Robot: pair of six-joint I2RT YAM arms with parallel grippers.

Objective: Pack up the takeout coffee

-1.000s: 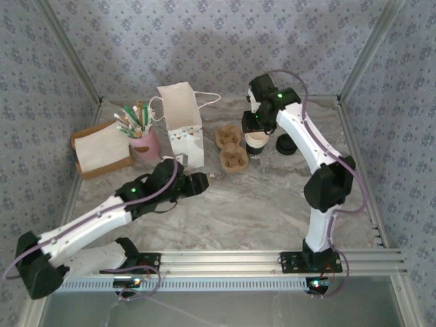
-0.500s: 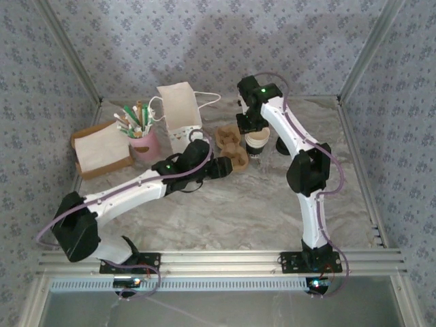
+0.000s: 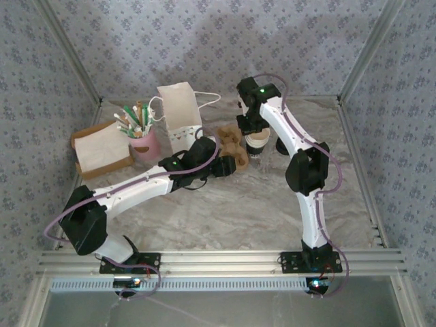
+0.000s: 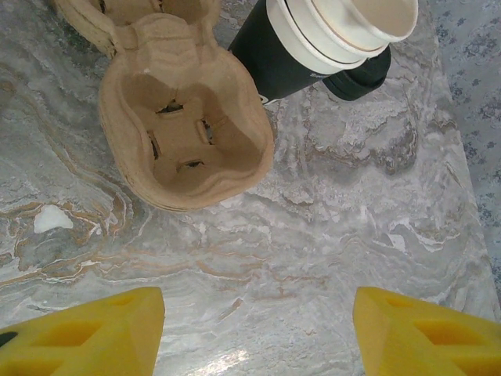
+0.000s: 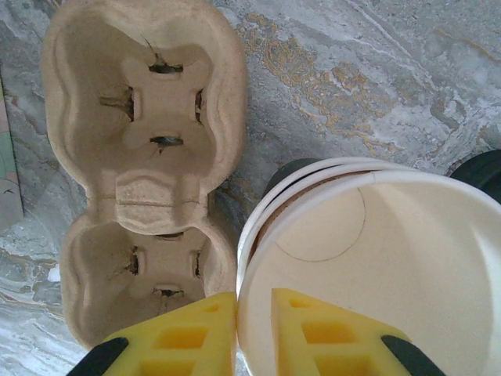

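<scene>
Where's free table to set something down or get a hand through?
Free: the marble table in front of the cup carrier, between left arm and right arm; also the strip right of that arm. Crowded: the back row, paper-lined tray, pink cup of sticks, white bag, carrier, coffee cup.

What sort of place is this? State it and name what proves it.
Probably a mock café takeout counter built inside a robot test cell. A paper coffee cup, a moulded-pulp cup carrier and a white handled bag stand on a marble-look table, enclosed by wallpapered walls.
</scene>
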